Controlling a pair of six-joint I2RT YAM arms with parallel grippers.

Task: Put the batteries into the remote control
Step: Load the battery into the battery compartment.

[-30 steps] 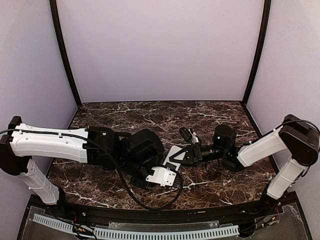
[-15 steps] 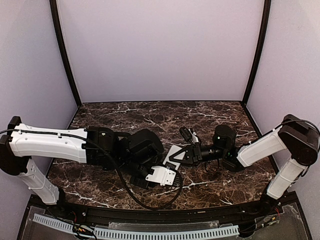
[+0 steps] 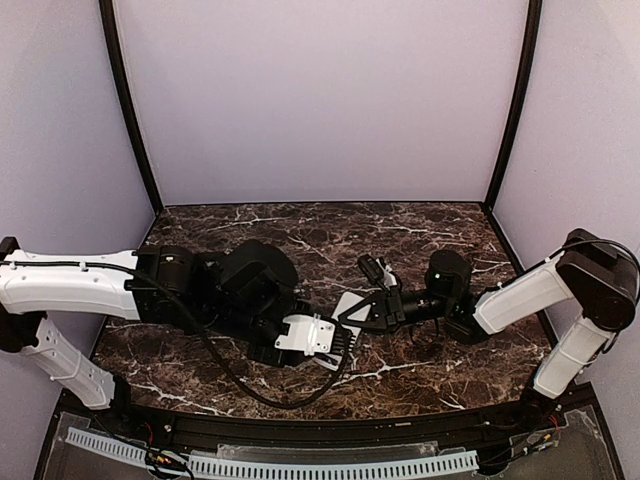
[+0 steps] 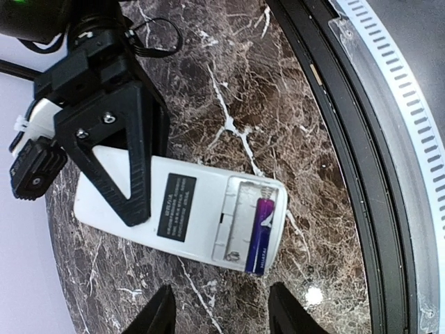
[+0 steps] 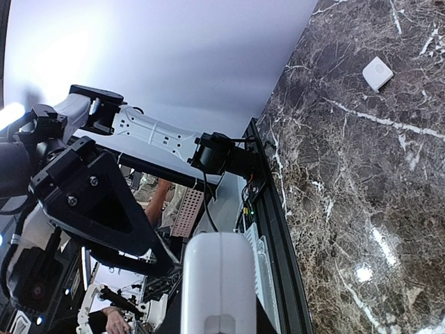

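Observation:
The white remote control lies back-up, its battery bay open. The dark blue-purple battery sits in the bay's outer slot; the inner slot is empty. The orange battery is out of view. My right gripper is shut on the remote's far end, its black fingers across the white back. In the right wrist view the remote's end fills the space between the right gripper's fingers. My left gripper is open and empty, just short of the remote's battery end; it also shows in the top view.
A small white rounded-square piece lies alone on the dark marble table. The black front rail and a white slotted strip run along the table's near edge. Purple walls close in the back and sides.
My left arm has drawn back to the left and slightly away from the front edge, its gripper leaving the remote. The right arm and remote have stayed put.

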